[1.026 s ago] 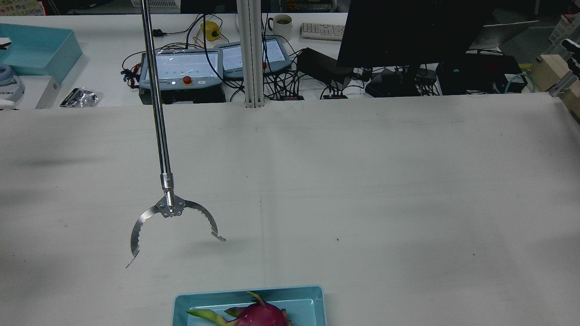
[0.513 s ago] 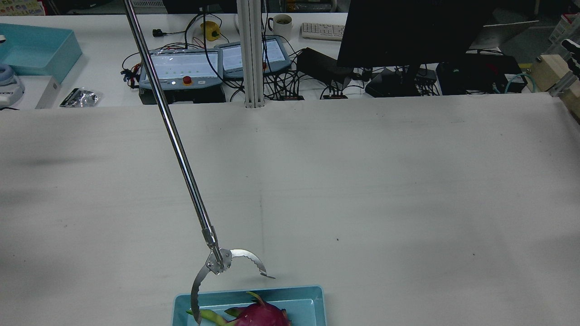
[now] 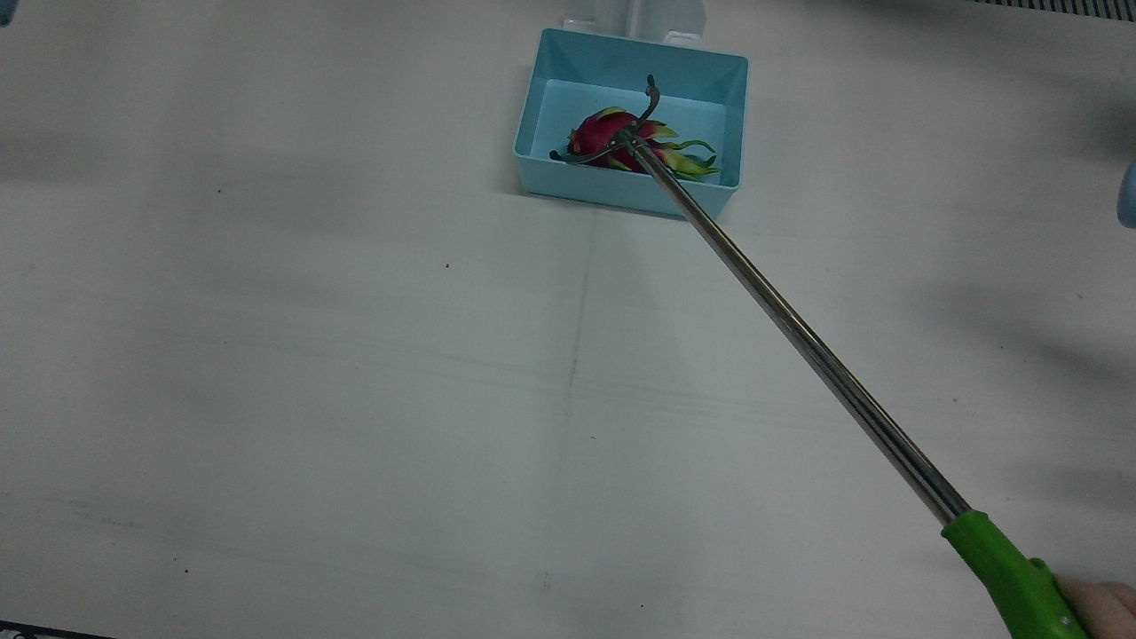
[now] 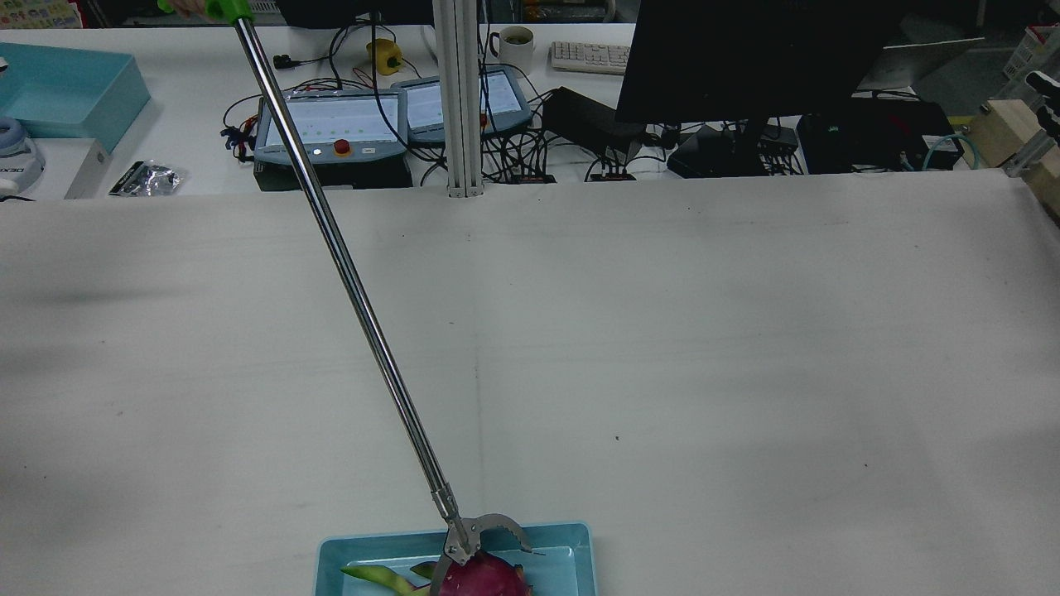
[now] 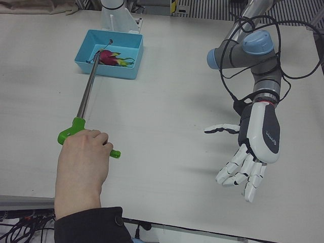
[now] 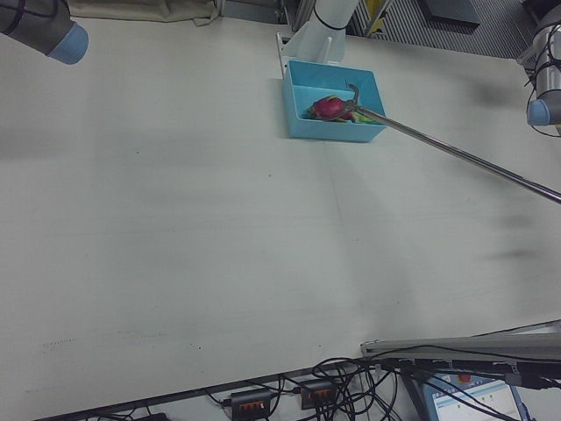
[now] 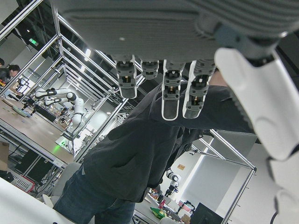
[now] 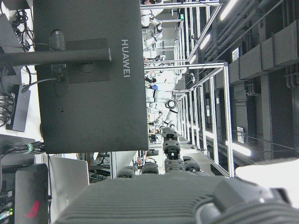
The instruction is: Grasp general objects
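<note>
Left hand [image 5: 253,152] hung spread and empty, well apart from blue bin [image 5: 132,68]. Person's reacher [image 3: 781,319] claw straddled dragon fruit [image 3: 599,138] inside it. Right hand's state: open and empty. Judgement: wait until fruit is placed.

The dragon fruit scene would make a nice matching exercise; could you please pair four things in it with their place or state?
Things:
1. dragon fruit
2. reach tool
3. left hand
4. blue tray

Places or states:
A. open above bare table
B. held by a person's hand
C. at the table's robot-side edge
D. lying inside the tray, under the tool's claws

Pairs: 1-D, 2-B, 3-A, 4-C
</note>
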